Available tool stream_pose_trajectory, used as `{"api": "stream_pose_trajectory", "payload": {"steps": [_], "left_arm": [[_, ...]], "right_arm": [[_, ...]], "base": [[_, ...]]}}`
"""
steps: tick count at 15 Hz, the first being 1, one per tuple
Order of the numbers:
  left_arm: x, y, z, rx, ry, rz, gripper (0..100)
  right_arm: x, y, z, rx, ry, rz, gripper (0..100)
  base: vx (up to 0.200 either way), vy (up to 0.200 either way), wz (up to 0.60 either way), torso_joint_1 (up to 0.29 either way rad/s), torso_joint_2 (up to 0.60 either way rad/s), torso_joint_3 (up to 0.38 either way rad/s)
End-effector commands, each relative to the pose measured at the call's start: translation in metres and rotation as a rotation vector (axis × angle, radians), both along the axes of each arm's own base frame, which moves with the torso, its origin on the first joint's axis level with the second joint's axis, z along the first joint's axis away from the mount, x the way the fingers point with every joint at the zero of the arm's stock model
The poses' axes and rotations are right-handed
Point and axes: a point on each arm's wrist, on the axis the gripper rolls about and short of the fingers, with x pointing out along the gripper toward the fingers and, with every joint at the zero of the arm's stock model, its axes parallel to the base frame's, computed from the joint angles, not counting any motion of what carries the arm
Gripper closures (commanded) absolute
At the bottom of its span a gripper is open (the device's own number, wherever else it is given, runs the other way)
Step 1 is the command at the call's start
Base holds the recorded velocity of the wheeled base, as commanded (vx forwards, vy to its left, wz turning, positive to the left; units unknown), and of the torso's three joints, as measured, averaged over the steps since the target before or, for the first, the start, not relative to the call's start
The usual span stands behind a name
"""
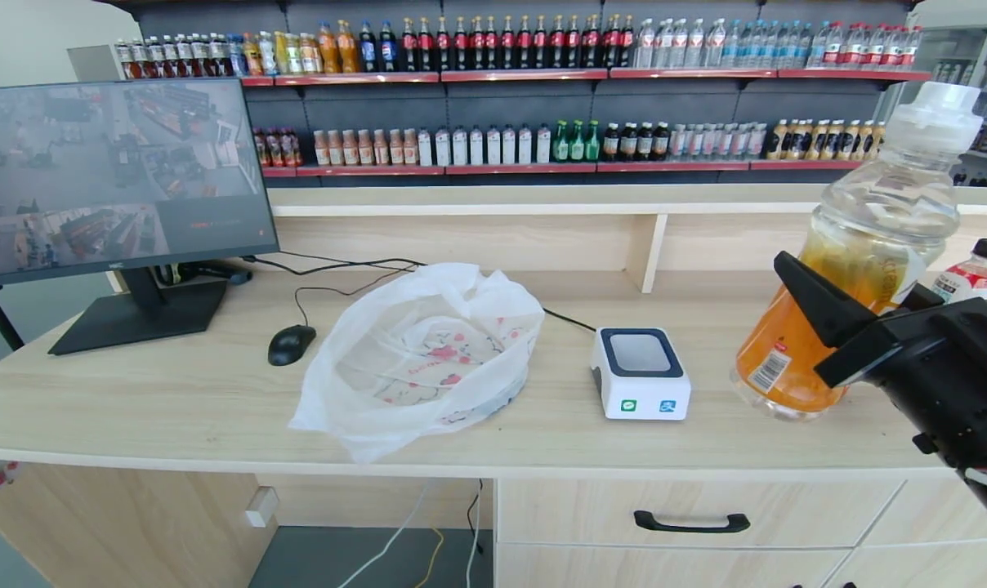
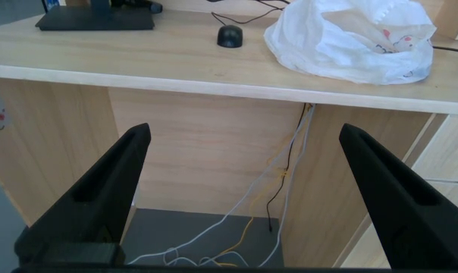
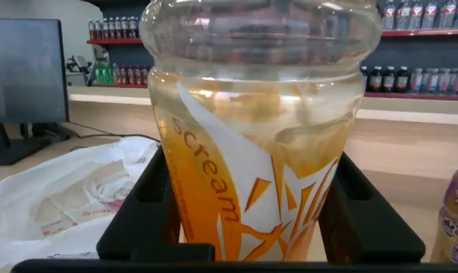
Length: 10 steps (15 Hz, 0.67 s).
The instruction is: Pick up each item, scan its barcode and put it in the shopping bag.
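The left hand (image 2: 244, 133) is spread wide with nothing between its black fingers (image 2: 100, 189), which fill the lower left and lower right of the frame. Across the top runs the pale wooden counter (image 2: 138, 64). On it, a white shopping bag (image 2: 350, 42) with red print lies at upper right. A black mouse (image 2: 230, 36) sits near it at top centre, and a dark monitor base (image 2: 96, 19) at upper left. Thin cables (image 2: 286, 174) hang below the counter at centre.

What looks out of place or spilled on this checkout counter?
Nothing is spilled or broken. The one thing askew is the orange drink bottle, which leans at a tilt in the right hand beside the scanner. The shopping bag sits slumped open on the counter, which looks normal.
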Motion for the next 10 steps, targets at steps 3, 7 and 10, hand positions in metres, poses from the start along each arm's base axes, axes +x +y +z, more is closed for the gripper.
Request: {"api": "stream_pose_trajectory", "payload": {"steps": [3, 7, 10], "left_arm": [[0.000, 0.000, 0.000, -0.001, -0.001, 0.000, 0], [0.000, 0.000, 0.000, -0.001, -0.001, 0.000, 0], [0.000, 0.000, 0.000, -0.001, -0.001, 0.001, 0]], "right_arm": [[0.001, 0.002, -0.001, 0.009, 0.002, 0.064, 100], [0.011, -0.003, -0.001, 0.022, 0.009, 0.028, 100], [0.014, -0.006, 0.000, 0.037, 0.010, 0.014, 100]], "base": [[0.000, 0.200, 0.00, 0.001, 0.01, 0.002], [0.000, 0.200, 0.00, 0.008, 0.00, 0.002], [0.000, 0.200, 0.00, -0.004, 0.00, 0.005]]}}
